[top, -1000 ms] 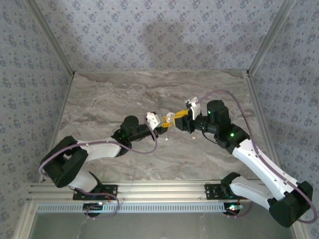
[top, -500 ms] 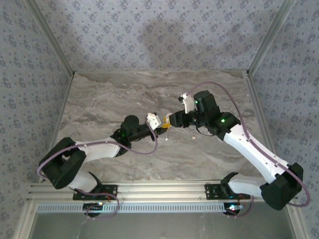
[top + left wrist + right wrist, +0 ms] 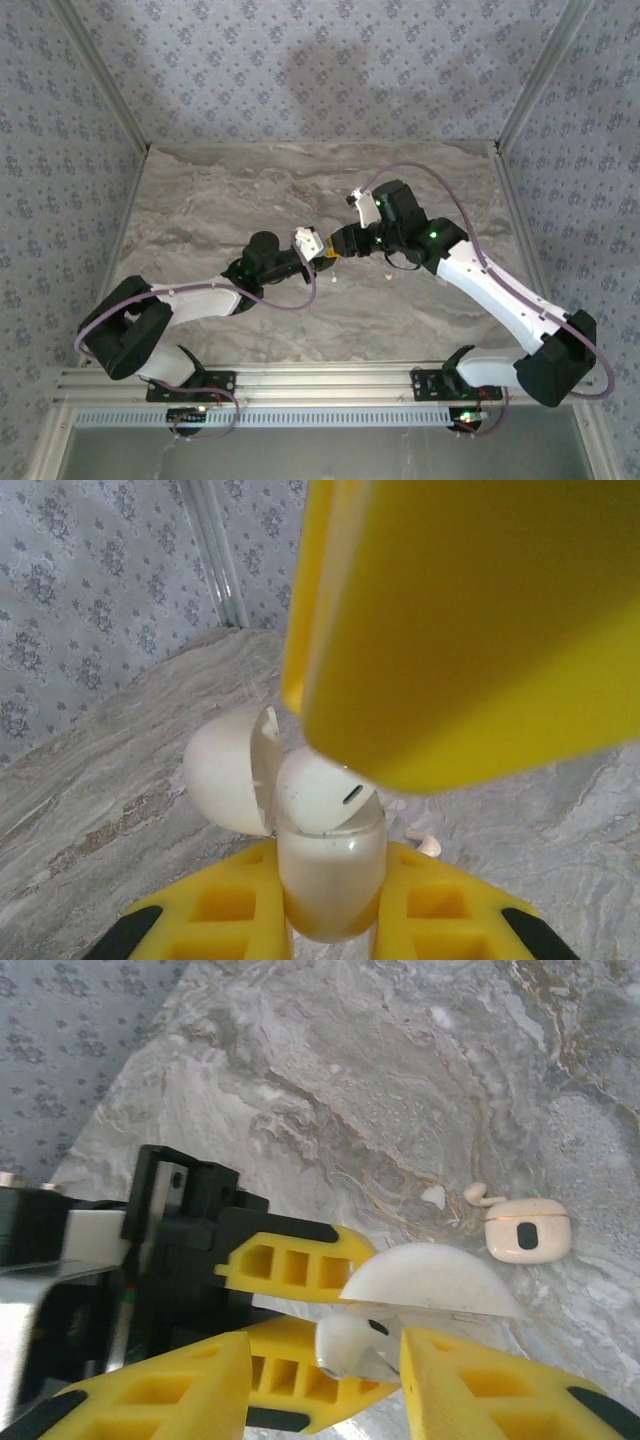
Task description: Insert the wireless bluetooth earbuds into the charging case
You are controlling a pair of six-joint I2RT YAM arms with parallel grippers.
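The cream charging case [image 3: 330, 880] stands upright between my left gripper's [image 3: 330, 920] yellow fingers, which are shut on its body. Its lid [image 3: 225, 780] hangs open to the left. One white earbud [image 3: 320, 792] with a dark slot sits tilted in the case mouth. My right gripper [image 3: 322, 1352] is open and straddles that earbud [image 3: 352, 1345], with a gap on its left side. One of its fingers [image 3: 460, 620] looms right above the case. From above, both grippers [image 3: 322, 262] [image 3: 338, 250] meet mid-table.
On the marble table [image 3: 330, 1080], a small cream piece with a dark oval [image 3: 527, 1230] lies beyond the case, with a tiny curved white bit [image 3: 480, 1195] beside it. Two white specks [image 3: 388, 272] [image 3: 333, 280] lie near the grippers. Patterned walls enclose the table.
The right arm's wrist has swung left and farther back over the case, and its jaws have widened. The left arm and the case have stayed put.
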